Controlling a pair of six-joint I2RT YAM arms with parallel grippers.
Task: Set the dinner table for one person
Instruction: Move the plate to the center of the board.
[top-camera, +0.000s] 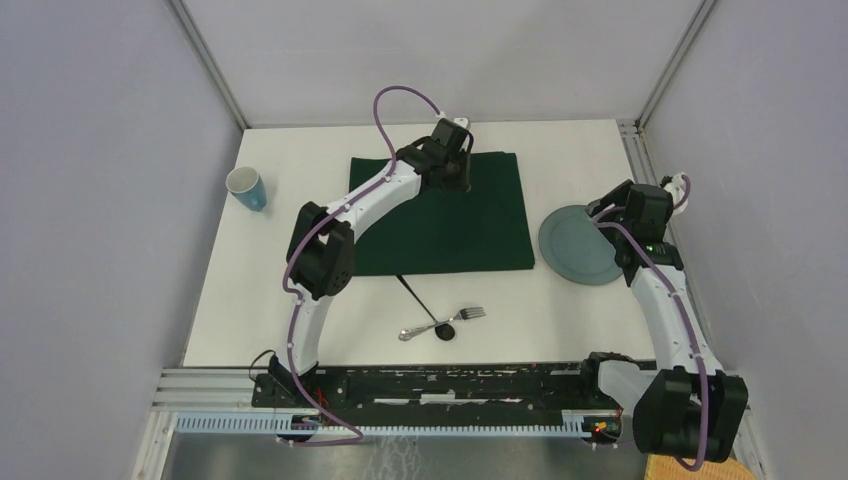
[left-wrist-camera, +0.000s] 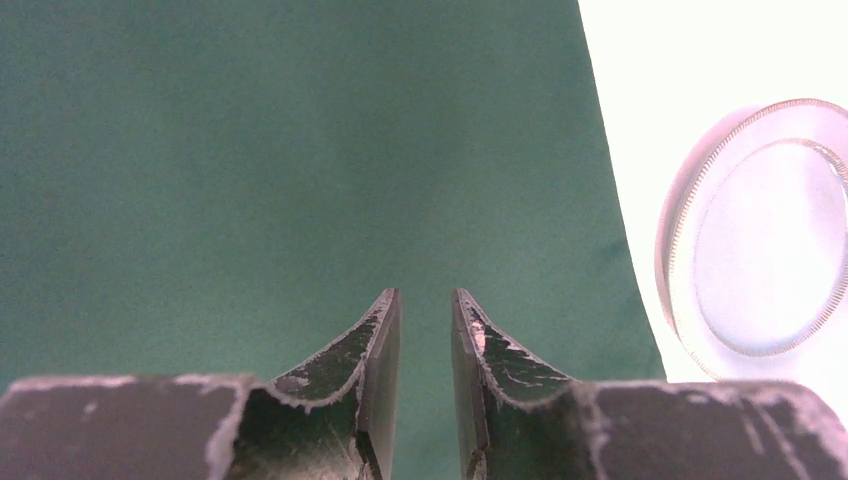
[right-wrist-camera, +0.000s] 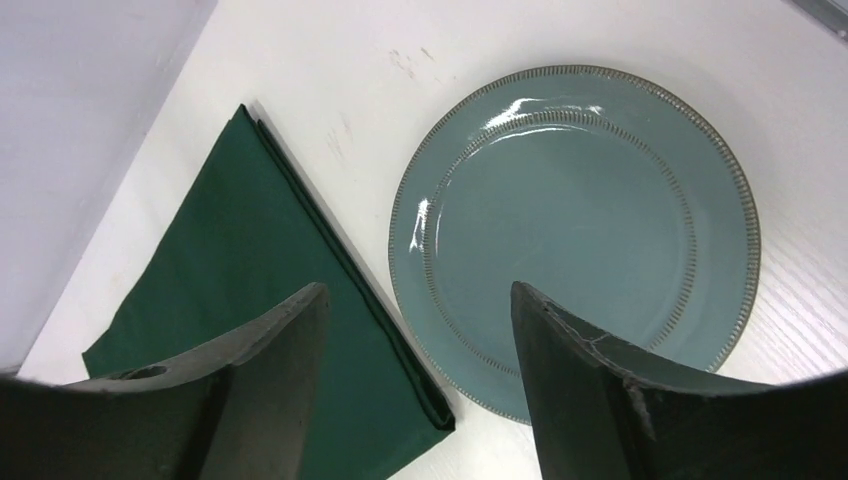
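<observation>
White dinner table (top-camera: 560, 320) bears green cloth (top-camera: 470, 225), plate (top-camera: 578, 245), cup (top-camera: 246, 187).

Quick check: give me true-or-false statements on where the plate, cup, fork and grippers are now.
The plate lies on the green cloth. False: it lies on the bare dinner table, right of the cloth.
The right gripper is open and empty. True.
The cup stands left of the cloth. True.
The fork lies on the plate. False: it lies on the bare table, apart from the plate.
The left gripper hangs over the cloth. True.
</observation>
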